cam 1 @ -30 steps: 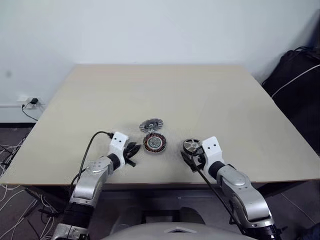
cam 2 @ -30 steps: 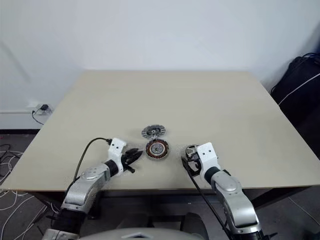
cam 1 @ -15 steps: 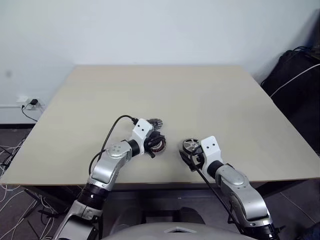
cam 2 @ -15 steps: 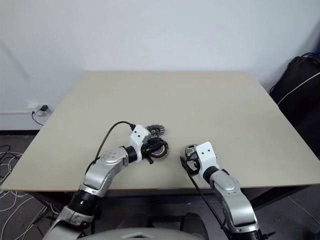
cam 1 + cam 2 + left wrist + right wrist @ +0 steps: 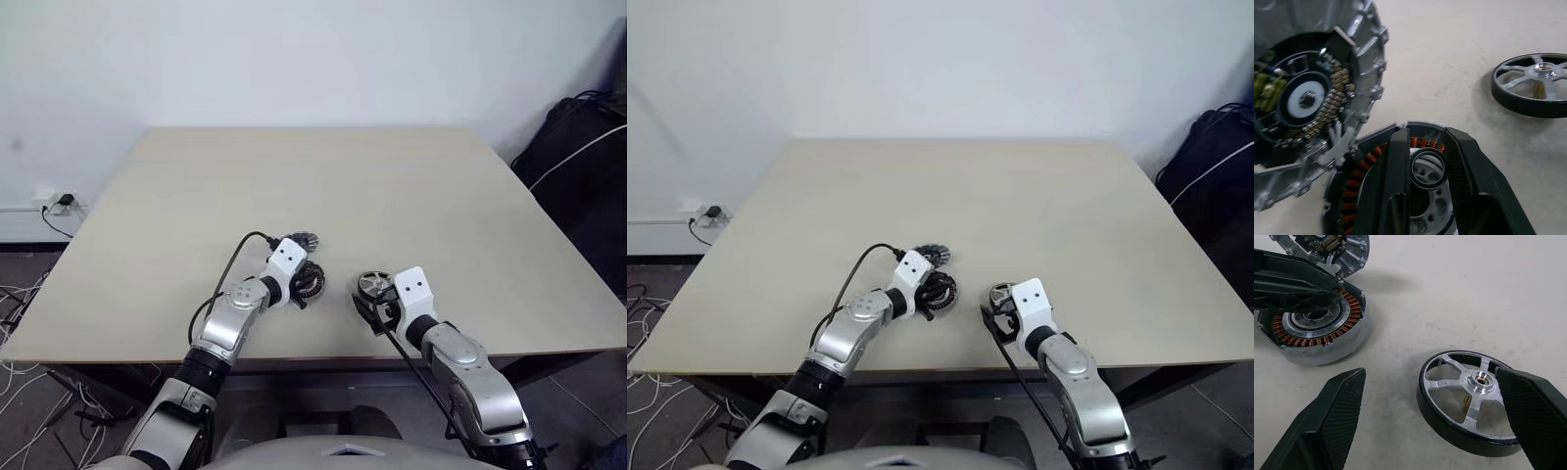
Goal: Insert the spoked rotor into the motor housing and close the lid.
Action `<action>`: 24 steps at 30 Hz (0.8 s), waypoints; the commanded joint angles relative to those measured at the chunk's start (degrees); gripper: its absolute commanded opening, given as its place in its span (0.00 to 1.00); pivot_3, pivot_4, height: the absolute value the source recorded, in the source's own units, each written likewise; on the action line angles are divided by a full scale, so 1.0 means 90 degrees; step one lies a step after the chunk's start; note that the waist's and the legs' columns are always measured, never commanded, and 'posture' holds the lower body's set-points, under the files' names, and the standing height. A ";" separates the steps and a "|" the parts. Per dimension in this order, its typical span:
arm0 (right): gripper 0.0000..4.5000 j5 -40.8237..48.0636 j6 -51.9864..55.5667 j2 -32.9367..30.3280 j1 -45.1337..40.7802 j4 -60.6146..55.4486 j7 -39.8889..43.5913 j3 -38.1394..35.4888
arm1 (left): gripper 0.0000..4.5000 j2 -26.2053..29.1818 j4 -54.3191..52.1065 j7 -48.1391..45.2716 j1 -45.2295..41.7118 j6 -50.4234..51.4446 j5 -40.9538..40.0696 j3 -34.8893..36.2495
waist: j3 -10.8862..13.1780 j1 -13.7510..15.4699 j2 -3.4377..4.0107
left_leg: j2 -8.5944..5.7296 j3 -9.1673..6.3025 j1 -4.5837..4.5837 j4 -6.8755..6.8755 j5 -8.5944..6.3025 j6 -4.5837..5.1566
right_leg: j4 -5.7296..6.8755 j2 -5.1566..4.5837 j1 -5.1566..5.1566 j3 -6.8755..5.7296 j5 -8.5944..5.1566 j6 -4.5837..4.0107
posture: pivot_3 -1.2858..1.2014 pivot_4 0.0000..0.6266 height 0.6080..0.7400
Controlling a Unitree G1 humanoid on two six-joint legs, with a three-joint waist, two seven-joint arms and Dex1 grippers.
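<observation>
Moved over motor housing (image 5: 1317, 330), left end effector (image 5: 1425, 161) pinches small ring (image 5: 1428, 169); right (image 5: 1435, 401) spread.

- The left hand (image 5: 1425, 196), a second ago beside the motor housing (image 5: 1317, 330) on the table, now reaches over it, its fingers (image 5: 1393, 186) holding a small dark ring above the silvery centre.

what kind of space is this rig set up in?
Looks like a lab or office workroom, not a factory line. A plain beige table stands against a bare white wall, loose cables and a wall socket show on the left, and motor parts lie loose on the tabletop.
</observation>
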 commanded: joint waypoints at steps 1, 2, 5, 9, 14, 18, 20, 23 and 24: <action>1.00 -0.0019 -0.0166 0.0013 -0.0110 -0.0175 -0.0021 -0.0050 | 0.15 0.0020 0.0035 0.0045 -0.0154 -0.0156 0.0125 0.0068 | 0.0000 0.0001 0.0000 | 0.0000 0.0000 0.0000 0.0000 0.0000 0.0000 | 0.0000 0.0000 0.0000 0.0000 0.0000 0.0000 | 0.52 0.00 1.00; 1.00 -0.0022 -0.0168 0.0011 -0.0115 -0.0170 -0.0019 -0.0047 | 0.15 0.0001 0.0041 0.0048 -0.0149 -0.0147 0.0115 0.0090 | 0.0000 0.0003 0.0000 | 0.0000 0.0000 0.0000 0.0001 0.0000 0.0000 | 0.0000 0.0000 0.0000 0.0000 0.0001 0.0001 | 0.52 0.00 1.00; 1.00 -0.0022 -0.0172 0.0008 -0.0133 -0.0157 -0.0009 -0.0040 | 0.15 -0.0035 0.0079 -0.0003 -0.0131 -0.0114 0.0079 0.0124 | 0.0000 0.0006 0.0000 | 0.0000 0.0000 0.0000 0.0002 0.0000 0.0000 | 0.0000 0.0000 0.0000 -0.0001 0.0001 0.0002 | 0.52 0.00 1.00; 1.00 -0.0016 -0.0178 0.0008 -0.0154 -0.0152 0.0001 -0.0040 | 0.32 -0.0138 0.0063 -0.0083 -0.0093 -0.0117 -0.0074 0.0223 | 0.0000 0.0006 0.0000 | 0.0000 0.0000 0.0000 0.0002 0.0000 0.0001 | 0.0000 -0.0001 0.0000 -0.0001 0.0001 0.0002 | 0.52 0.00 1.00; 1.00 -0.0004 -0.0191 -0.0002 -0.0154 -0.0161 0.0014 -0.0052 | 0.67 -0.0278 -0.0306 -0.0107 -0.0041 -0.0111 -0.0289 0.0381 | 0.0000 0.0010 0.0000 | 0.0000 0.0000 0.0000 0.0003 0.0000 0.0001 | 0.0000 -0.0004 0.0000 0.0000 0.0002 0.0002 | 0.52 0.00 1.00; 1.00 -0.0004 -0.0199 -0.0015 -0.0147 -0.0173 0.0016 -0.0061 | 0.67 -0.0235 -0.0656 -0.0171 0.0064 0.0011 -0.0351 0.0394 | -0.0001 0.0007 0.0000 | 0.0000 0.0000 -0.0001 0.0003 0.0000 0.0000 | 0.0001 -0.0006 0.0000 0.0013 0.0002 0.0001 | 0.52 0.00 1.00; 1.00 0.0006 -0.0183 -0.0015 -0.0144 -0.0188 0.0021 -0.0058 | 0.57 -0.0182 -0.0805 -0.0214 0.0146 0.0007 -0.0374 0.0376 | -0.0002 0.0005 0.0002 | 0.0000 0.0000 -0.0001 0.0003 0.0000 0.0000 | 0.0001 -0.0008 0.0000 0.0016 0.0002 0.0001 | 0.52 0.00 1.00; 1.00 -0.0011 -0.0089 0.0015 -0.0179 -0.0244 0.0005 0.0040 | 0.38 0.0015 -0.1235 -0.0244 0.0454 0.0036 -0.0394 0.0407 | -0.0003 -0.0013 0.0003 | 0.0000 0.0000 0.0000 0.0003 -0.0001 0.0000 | 0.0001 -0.0006 -0.0001 0.0018 0.0001 0.0000 | 0.52 0.00 1.00; 0.91 -0.0046 -0.0049 0.0008 -0.0205 -0.0269 -0.0008 0.0087 | 0.29 0.0079 -0.1362 -0.0238 0.0545 0.0045 -0.0389 0.0421 | -0.0003 -0.0018 0.0003 | 0.0000 0.0000 -0.0001 0.0003 -0.0001 0.0000 | 0.0001 -0.0007 -0.0002 0.0019 0.0001 0.0000 | 0.52 0.00 1.00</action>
